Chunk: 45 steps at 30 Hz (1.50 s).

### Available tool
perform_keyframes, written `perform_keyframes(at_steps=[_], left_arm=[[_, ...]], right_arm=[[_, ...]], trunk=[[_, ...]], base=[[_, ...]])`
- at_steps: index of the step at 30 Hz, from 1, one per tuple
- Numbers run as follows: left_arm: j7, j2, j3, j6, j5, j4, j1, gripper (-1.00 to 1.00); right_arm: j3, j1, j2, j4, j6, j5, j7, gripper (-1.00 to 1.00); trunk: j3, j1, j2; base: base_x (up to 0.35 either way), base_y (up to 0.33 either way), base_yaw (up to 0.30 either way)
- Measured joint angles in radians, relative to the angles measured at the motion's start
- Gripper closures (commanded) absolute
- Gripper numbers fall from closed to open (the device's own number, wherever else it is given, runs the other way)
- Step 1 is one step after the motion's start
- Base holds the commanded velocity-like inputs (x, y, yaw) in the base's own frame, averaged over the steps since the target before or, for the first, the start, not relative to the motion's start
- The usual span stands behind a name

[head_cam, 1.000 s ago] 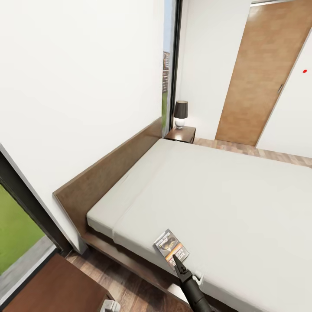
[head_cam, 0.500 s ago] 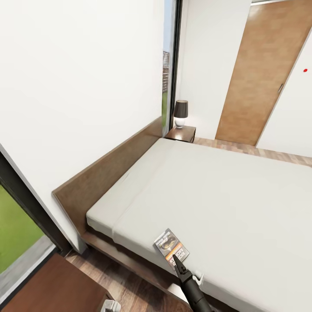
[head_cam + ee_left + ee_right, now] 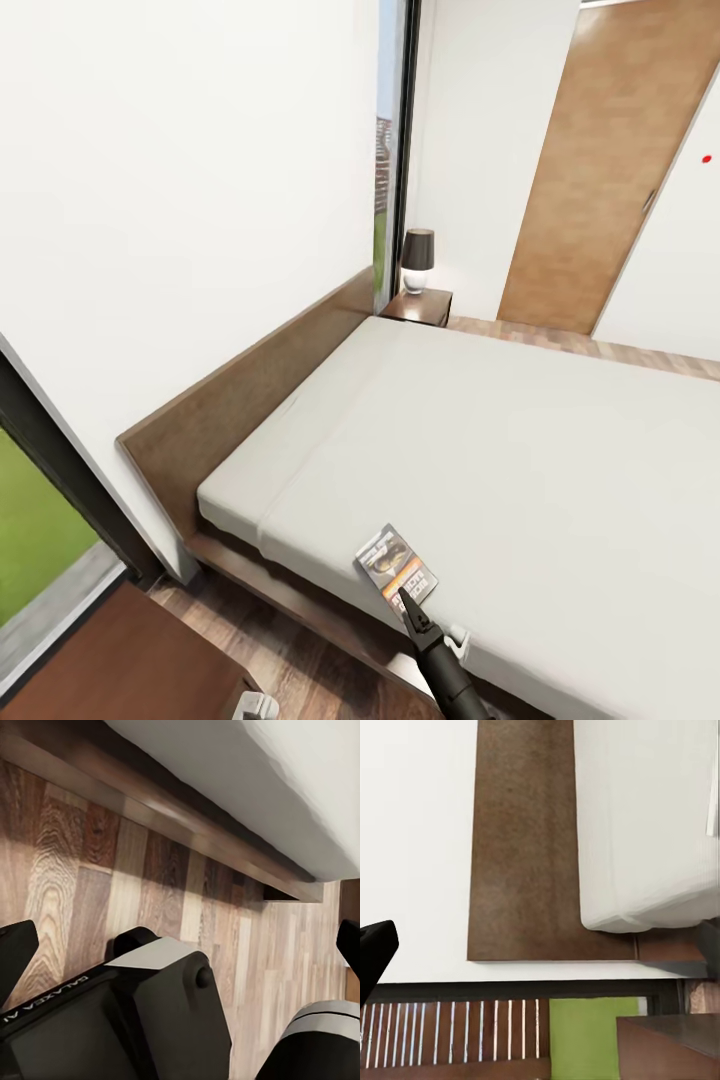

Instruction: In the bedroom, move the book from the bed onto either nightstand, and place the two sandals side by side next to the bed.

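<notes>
The book lies flat on the bed, at about 6 o'clock in your head view, close to the mattress edge nearest you. Its cover is dark grey with an orange band and white lettering, too small and blurred to read. The one piece of writing that shows clearly is on the left arm's housing in the left wrist view: it looks like "GALAXEA AI", upside down and partly cut off.

Your right gripper comes up from 6 o'clock with its dark tip over the near end of the book, touching or just above it. From this angle you cannot tell whether the jaws are wide or narrow, and the right wrist view shows one dark finger at the edge, which does not settle it either.

In the left wrist view your left gripper's two dark fingers sit at opposite edges of the frame, so the jaws are spread wide with nothing between them, over the wood-plank floor beside the bed frame.

Count what you have: one book, one bed, one door at 1 o'clock, and two nightstands. The far nightstand at 12 o'clock carries one lamp with a dark shade. The near nightstand sits at 7 o'clock, by the window.
</notes>
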Motion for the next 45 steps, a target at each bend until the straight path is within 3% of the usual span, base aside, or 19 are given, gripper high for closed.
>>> perform_keyframes(at_steps=[45], left_arm=[[0.0, 0.0, 0.0, 0.0, 0.0, 0.0, 0.0, -1.0]], right_arm=[[0.002, 0.0, 0.0, 0.0, 0.001, 0.005, 0.0, -1.0]], trunk=[[-0.141, 0.173, -0.315]], base=[[0.0, 0.0, 0.0]])
